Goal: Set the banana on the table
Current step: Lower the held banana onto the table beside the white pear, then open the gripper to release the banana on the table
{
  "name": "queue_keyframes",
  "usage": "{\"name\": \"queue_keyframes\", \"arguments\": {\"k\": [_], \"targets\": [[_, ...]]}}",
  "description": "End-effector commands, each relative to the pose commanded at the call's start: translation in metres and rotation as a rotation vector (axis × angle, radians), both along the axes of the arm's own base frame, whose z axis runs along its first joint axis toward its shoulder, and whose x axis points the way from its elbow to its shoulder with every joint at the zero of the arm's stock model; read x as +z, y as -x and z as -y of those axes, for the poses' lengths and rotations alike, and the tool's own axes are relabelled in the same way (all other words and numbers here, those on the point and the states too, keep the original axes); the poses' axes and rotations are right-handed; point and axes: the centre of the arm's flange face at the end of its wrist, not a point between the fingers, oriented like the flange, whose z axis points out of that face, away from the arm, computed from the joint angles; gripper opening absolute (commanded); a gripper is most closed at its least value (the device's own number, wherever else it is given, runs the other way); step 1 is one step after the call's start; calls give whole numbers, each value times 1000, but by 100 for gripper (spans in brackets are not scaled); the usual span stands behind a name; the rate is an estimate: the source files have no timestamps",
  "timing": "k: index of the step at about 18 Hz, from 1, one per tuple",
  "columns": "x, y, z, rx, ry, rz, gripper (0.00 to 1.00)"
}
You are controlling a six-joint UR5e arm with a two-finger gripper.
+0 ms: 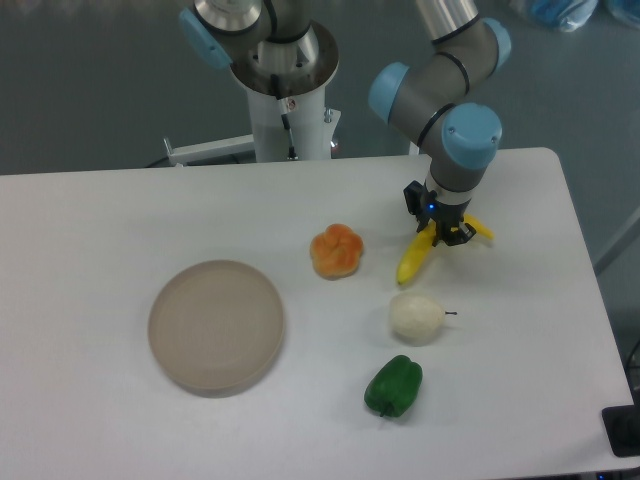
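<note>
The yellow banana (413,261) hangs tilted over the right half of the white table (520,330), its lower tip pointing down-left and its other end (480,229) sticking out to the right. My gripper (441,234) points straight down and is shut on the banana near its middle. The fingers hide the banana's middle part. Whether the lower tip touches the table I cannot tell.
An orange lobed fruit (336,251) lies left of the banana. A whitish pear-like fruit (415,316) sits just below it, and a green pepper (394,385) nearer the front. A round beige plate (216,325) lies at the left. The robot base (285,90) stands behind the table.
</note>
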Motion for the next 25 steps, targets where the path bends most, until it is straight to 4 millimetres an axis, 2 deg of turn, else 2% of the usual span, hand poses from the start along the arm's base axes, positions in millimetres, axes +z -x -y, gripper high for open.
{"name": "queue_keyframes", "arguments": {"k": [6, 8, 10, 11, 12, 15, 20, 22, 23, 25], "targets": [[0, 1, 0, 3, 0, 0, 8], [1, 1, -1, 3, -3, -2, 18], [2, 2, -1, 2, -4, -3, 23], [3, 3, -2, 3, -6, -7, 43], [5, 5, -2, 6, -9, -11, 48], [12, 7, -4, 5, -16, -22, 52], [40, 24, -15, 3, -52, -76, 77], [54, 33, -21, 6, -69, -104, 97], [61, 36, -24, 3, -76, -119, 100], [74, 41, -31, 0, -91, -142, 100]]}}
